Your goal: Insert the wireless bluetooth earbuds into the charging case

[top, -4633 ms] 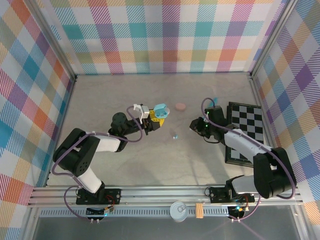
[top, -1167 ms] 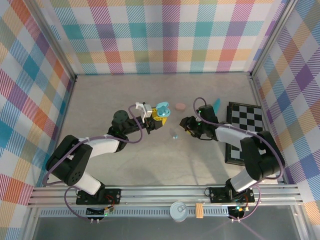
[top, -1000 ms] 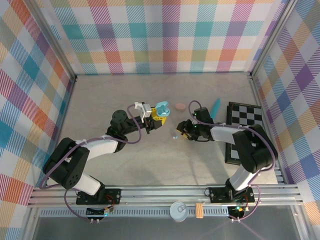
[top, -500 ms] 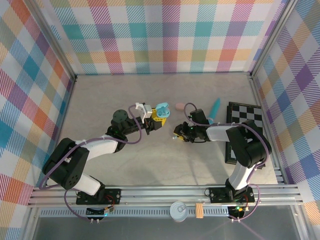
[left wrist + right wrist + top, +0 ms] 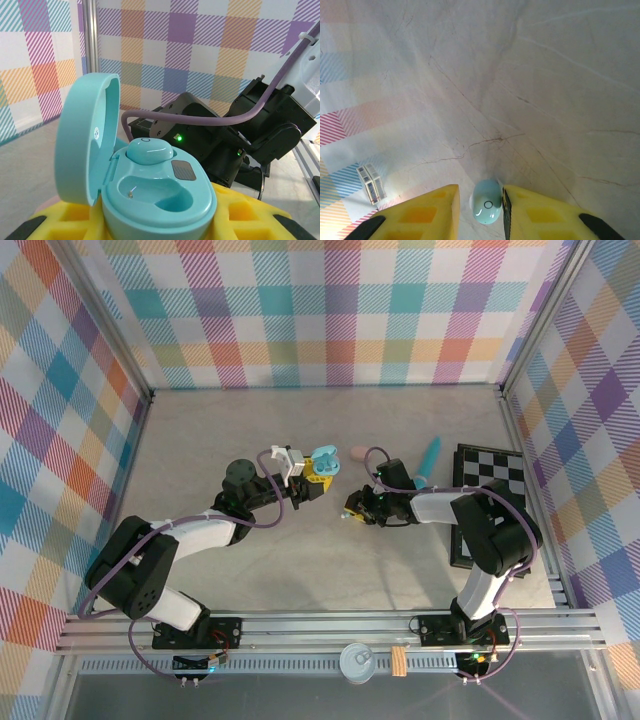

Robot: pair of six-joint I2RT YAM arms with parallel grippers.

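Observation:
My left gripper (image 5: 316, 470) is shut on the open teal charging case (image 5: 323, 456), held above the table. In the left wrist view the case (image 5: 150, 190) sits between yellow fingers (image 5: 250, 222) with its lid up. One teal earbud (image 5: 145, 149) is seated in the far slot and the near slot is empty. My right gripper (image 5: 352, 510) is down at the table. A second teal earbud (image 5: 487, 201) lies between its yellow fingers (image 5: 540, 215). The right finger touches the earbud; a narrow gap shows on the left side.
A pink pebble-shaped case (image 5: 358, 452) lies just behind the two grippers. A teal strip (image 5: 430, 452) and a checkerboard (image 5: 490, 490) are at the right. Plaid walls close three sides. The right arm's black wrist (image 5: 240, 145) stands close behind the held case.
My right gripper has slid left to the loose earbud and its jaws have widened around it. The left gripper and the case have stayed put over the last second.

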